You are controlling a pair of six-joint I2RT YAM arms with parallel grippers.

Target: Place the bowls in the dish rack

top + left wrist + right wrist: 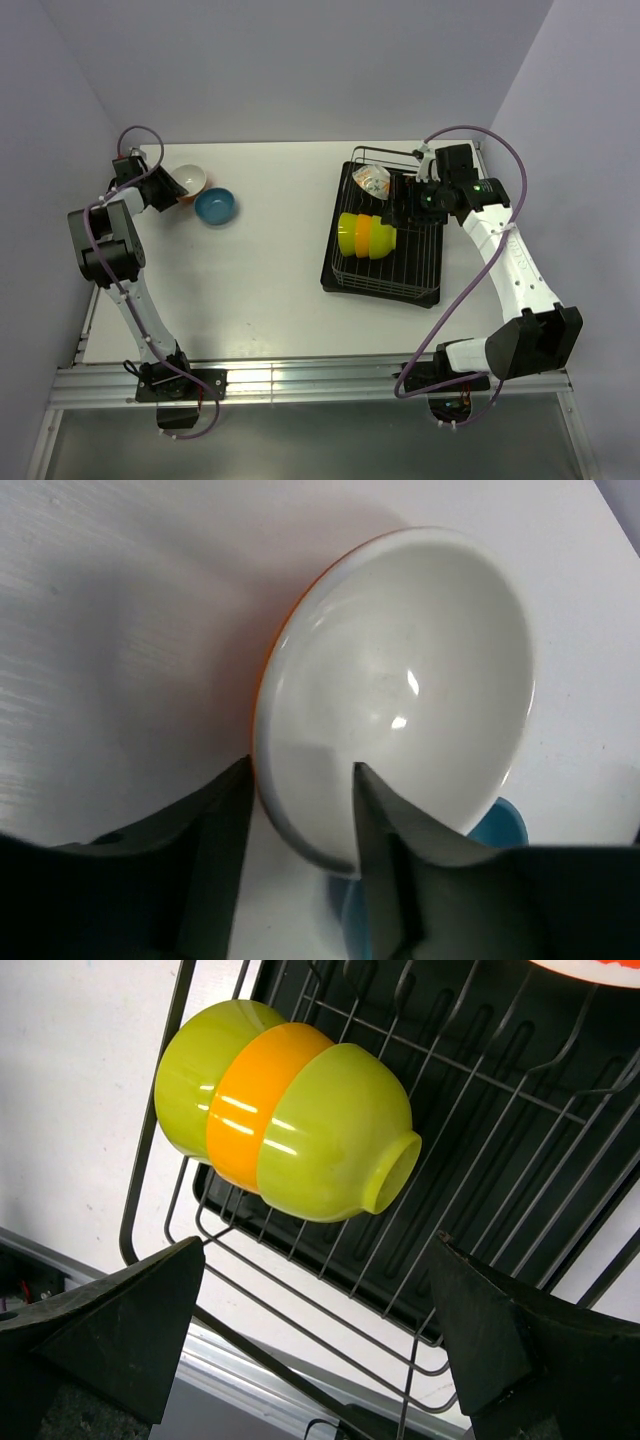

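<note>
Left hand [300, 770] is closing on the rim of a white-lined bowl [400, 680] at the tabletop's [270, 250] 10 o'clock. Right hand [318, 1243], spread, hovers over the rack [382, 283], where three nested bowls [366, 235] lie sideways, feet toward 3 o'clock.

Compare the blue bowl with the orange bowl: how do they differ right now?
The blue bowl stands upright on the table; the orange bowl lies on its side in the dish rack. The blue bowl is unstacked; the orange bowl is nested between two lime green bowls. Both are small, round and ungripped.
</note>
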